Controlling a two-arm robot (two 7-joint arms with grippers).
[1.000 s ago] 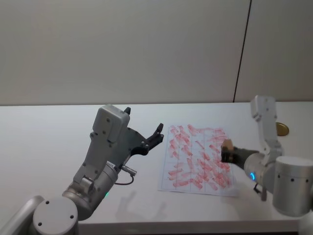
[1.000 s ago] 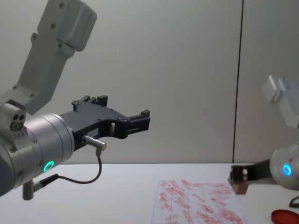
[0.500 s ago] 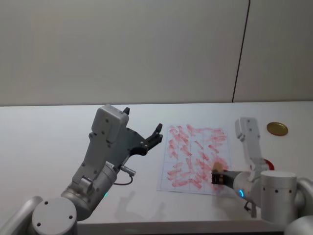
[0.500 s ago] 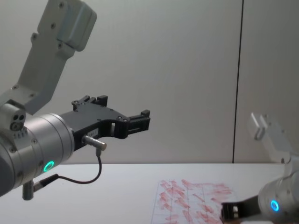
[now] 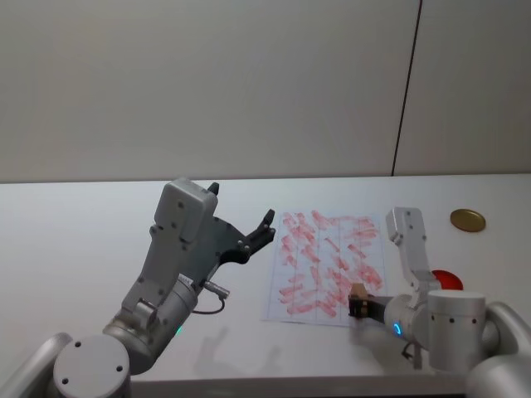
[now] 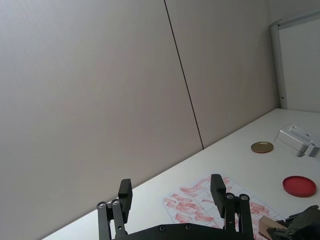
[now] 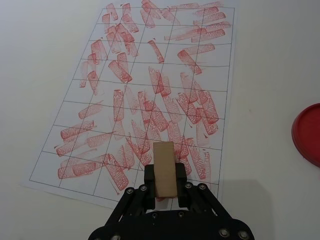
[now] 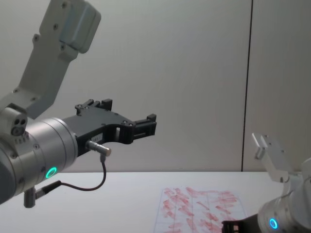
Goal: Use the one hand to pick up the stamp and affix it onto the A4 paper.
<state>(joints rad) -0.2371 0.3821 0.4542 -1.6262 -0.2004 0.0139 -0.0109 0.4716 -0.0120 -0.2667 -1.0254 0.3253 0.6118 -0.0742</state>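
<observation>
The stamp [image 7: 164, 169], a small tan wooden block, is held between the fingers of my right gripper [image 7: 165, 186], which is shut on it. It sits over the near right part of the A4 paper [image 7: 150, 90], a white sheet with a grid full of red prints. I cannot tell whether the stamp touches the sheet. The head view shows the stamp [image 5: 359, 292] and right gripper [image 5: 362, 307] at the paper's [image 5: 319, 257] near right corner. My left gripper [image 5: 243, 204] hangs open in the air to the left of the paper, holding nothing.
A red round ink pad [image 5: 445, 279] lies on the white table to the right of the paper, close to my right arm. A flat gold lid [image 5: 467, 219] lies farther back on the right. A grey wall stands behind the table.
My right gripper has carried the stamp from the paper's right edge toward me and lower, to the near right corner of the sheet. The left arm has not moved.
</observation>
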